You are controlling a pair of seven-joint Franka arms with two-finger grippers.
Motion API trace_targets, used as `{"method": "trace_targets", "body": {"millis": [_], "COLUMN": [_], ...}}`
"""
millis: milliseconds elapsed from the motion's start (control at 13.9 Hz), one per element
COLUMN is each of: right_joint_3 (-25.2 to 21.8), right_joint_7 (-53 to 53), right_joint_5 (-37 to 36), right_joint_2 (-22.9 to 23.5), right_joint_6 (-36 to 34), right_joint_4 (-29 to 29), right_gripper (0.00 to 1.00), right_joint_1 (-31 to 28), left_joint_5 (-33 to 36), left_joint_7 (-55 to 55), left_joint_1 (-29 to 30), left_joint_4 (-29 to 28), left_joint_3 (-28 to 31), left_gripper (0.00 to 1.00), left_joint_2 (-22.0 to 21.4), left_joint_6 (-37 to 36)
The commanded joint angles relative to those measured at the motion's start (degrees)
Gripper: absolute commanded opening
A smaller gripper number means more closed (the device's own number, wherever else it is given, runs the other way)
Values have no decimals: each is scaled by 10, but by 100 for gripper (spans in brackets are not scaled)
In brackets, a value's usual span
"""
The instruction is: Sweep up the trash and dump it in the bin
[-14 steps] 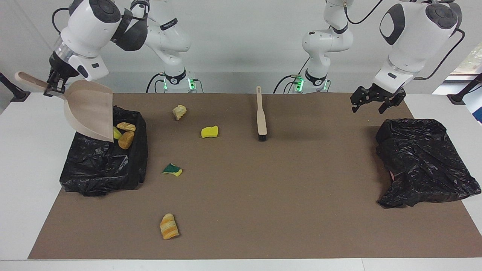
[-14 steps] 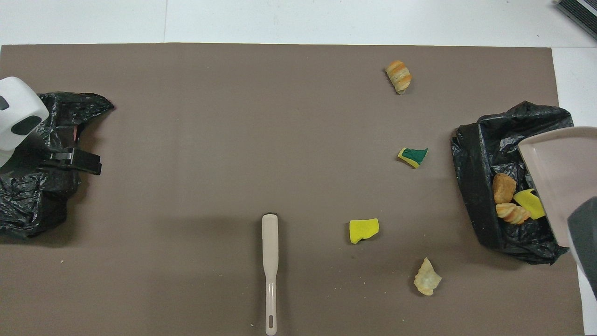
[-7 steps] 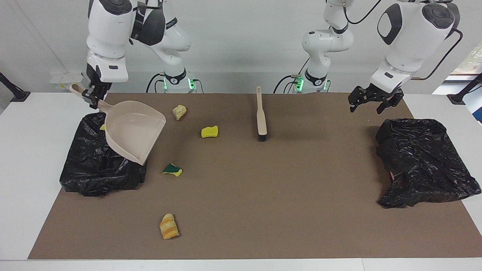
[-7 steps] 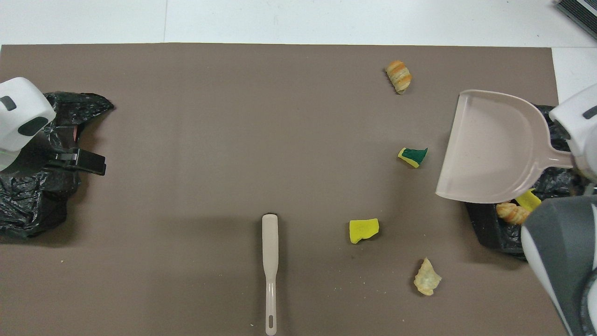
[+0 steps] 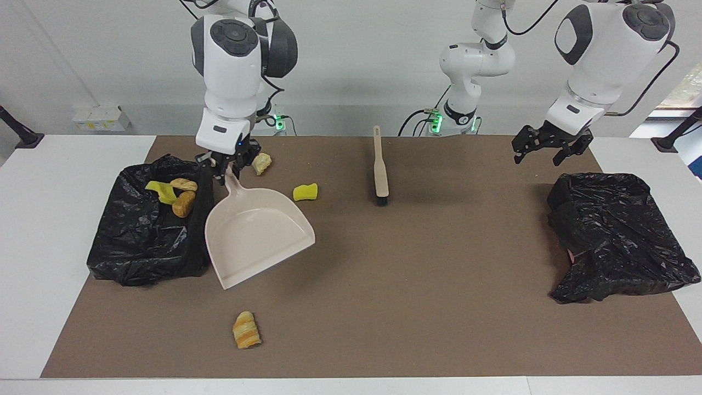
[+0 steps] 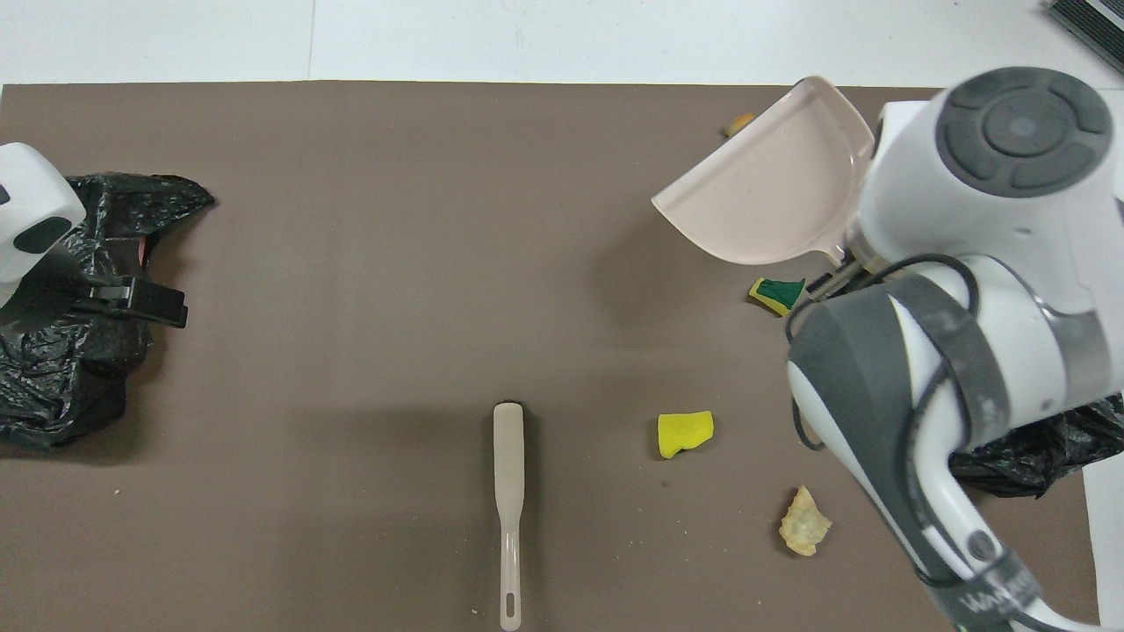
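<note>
My right gripper (image 5: 229, 164) is shut on the handle of the beige dustpan (image 5: 258, 233), which hangs empty over the mat beside the black-bagged bin (image 5: 137, 247). Inside the bin lie a yellow sponge bit (image 5: 159, 190) and two bread lumps (image 5: 183, 203). Loose trash on the mat: a tan lump (image 5: 262, 163), a yellow sponge (image 5: 305, 191), a striped bread piece (image 5: 246, 329) and a green-yellow sponge (image 6: 777, 293), which the pan hides in the facing view. My left gripper (image 5: 548, 149) waits open and empty over the mat's other end.
The beige brush (image 5: 379, 170) lies on the mat near the robots, bristles pointing away from them. A second crumpled black bag (image 5: 614, 236) sits at the left arm's end. In the overhead view my right arm covers most of the bin (image 6: 1036, 448).
My right arm swung the dustpan from its tilt over the bin out over the mat and levelled it. Three trash pieces stay in the bin. The left gripper barely shifted.
</note>
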Motion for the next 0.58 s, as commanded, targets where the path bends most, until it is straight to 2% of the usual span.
{"method": "trace_targets", "body": {"millis": [0, 288, 505], "right_joint_3": [2, 2, 11], "right_joint_7": [146, 312, 393], "right_joint_5": [19, 41, 43], "right_joint_2": [107, 210, 270], "right_joint_6": [-7, 43, 81], "right_joint_4": [131, 229, 266], "right_gripper": [0, 0, 0], "right_joint_1": [50, 108, 140], "left_joint_5": [8, 9, 9], "left_joint_7": [-1, 0, -1], "left_joint_1": [-6, -7, -6], "left_joint_4": [10, 10, 10], "left_joint_3": [12, 13, 13], "left_gripper": [100, 100, 100], "left_joint_2": [2, 2, 2], "left_joint_6": [-3, -3, -3]}}
